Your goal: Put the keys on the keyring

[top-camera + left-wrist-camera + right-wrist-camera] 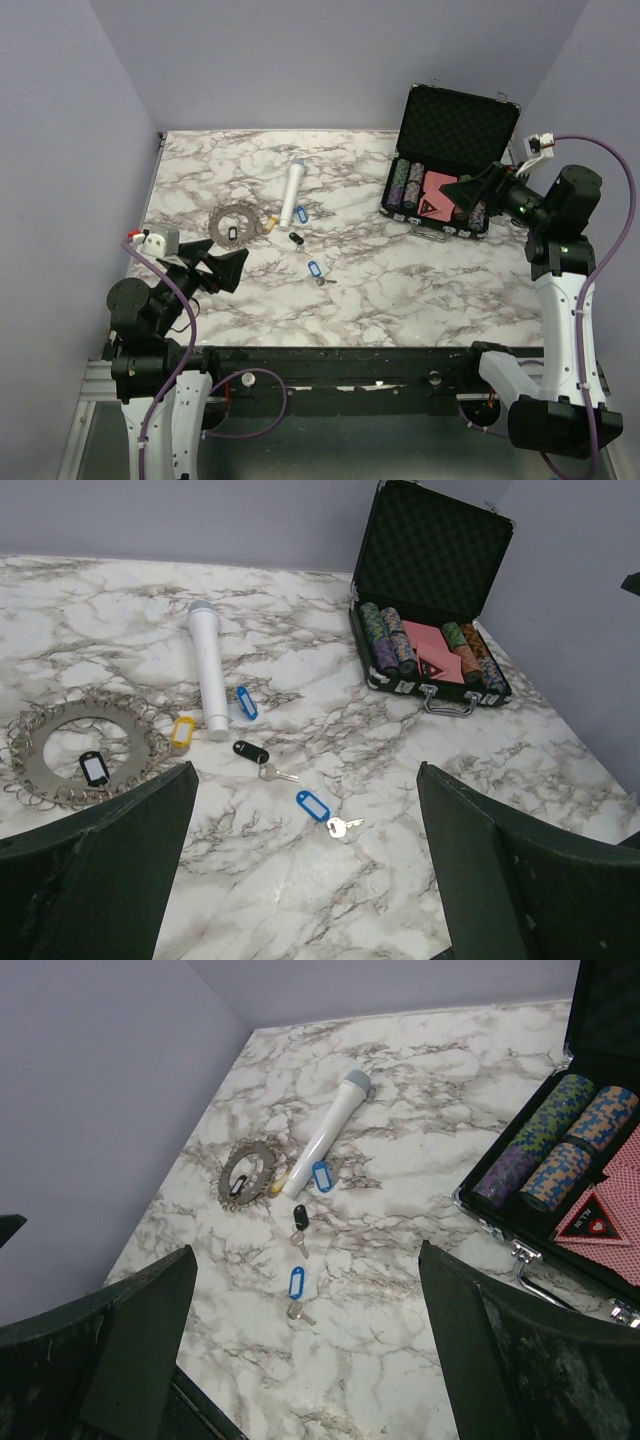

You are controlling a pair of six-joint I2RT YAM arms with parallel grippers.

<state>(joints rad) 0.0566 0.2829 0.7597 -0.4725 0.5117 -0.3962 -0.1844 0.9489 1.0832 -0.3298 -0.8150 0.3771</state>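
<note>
Found left jaws spread wide, gripping nothing. Spotted the keyring (32, 750) flat on the table (300, 900), ahead of them to the left, a black tag (94, 768) lying in its centre hole, a yellow tag (181, 731) at its rim. Noted a white cylinder (208, 670) past it, long axis running away. Saw two loose keys straight ahead, black-tagged key (252, 752) then blue-tagged key (313, 805), blades slanting near-right. Found right jaws spread, empty, by the open chip case (460, 115).

marble table (450, 290) bears keyring (32, 752), perhaps five keys (311, 805), cylinder (208, 675), chip case (430, 550).
</note>
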